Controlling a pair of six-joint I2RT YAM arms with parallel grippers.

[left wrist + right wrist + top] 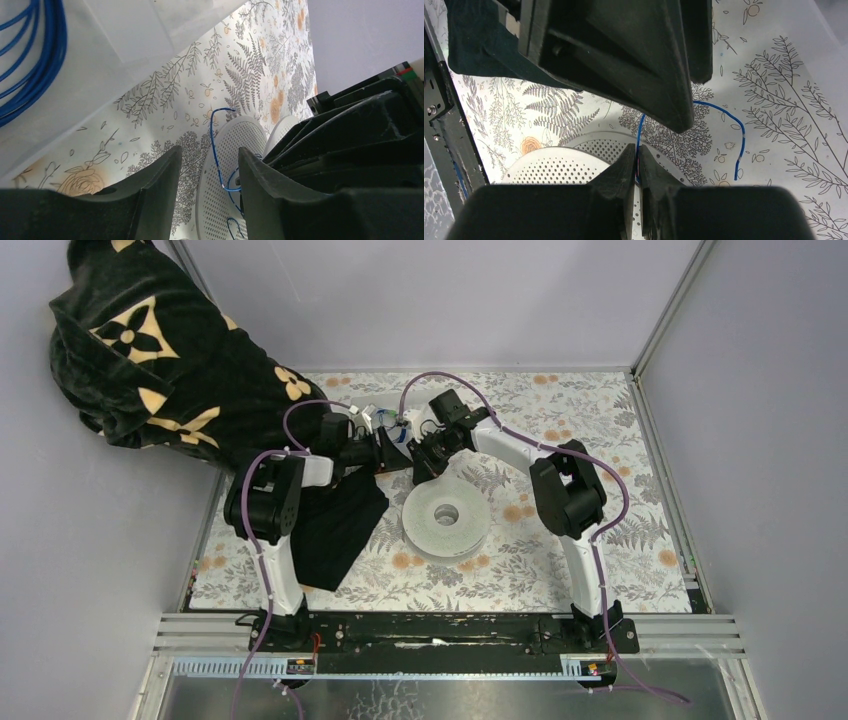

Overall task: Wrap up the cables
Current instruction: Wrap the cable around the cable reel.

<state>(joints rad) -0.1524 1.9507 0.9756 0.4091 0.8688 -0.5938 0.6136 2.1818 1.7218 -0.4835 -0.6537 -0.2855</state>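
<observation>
A thin blue cable (740, 142) hangs above the floral table, and my right gripper (637, 151) is shut on it just above the white perforated discs (549, 167). One free end curves off to the right. In the left wrist view the same cable (215, 145) runs down between my left gripper's (207, 152) fingers, which stand apart and touch nothing. The two grippers meet almost tip to tip behind the discs (447, 520), left gripper (398, 446) facing right gripper (420, 454). A coil of blue cables (37, 65) lies in a clear container (150, 30).
A black cloth (335, 525) lies on the table beside the left arm, and a black patterned garment (150, 350) hangs at the far left. The clear container (383, 420) sits just behind the grippers. Metal rails edge the table.
</observation>
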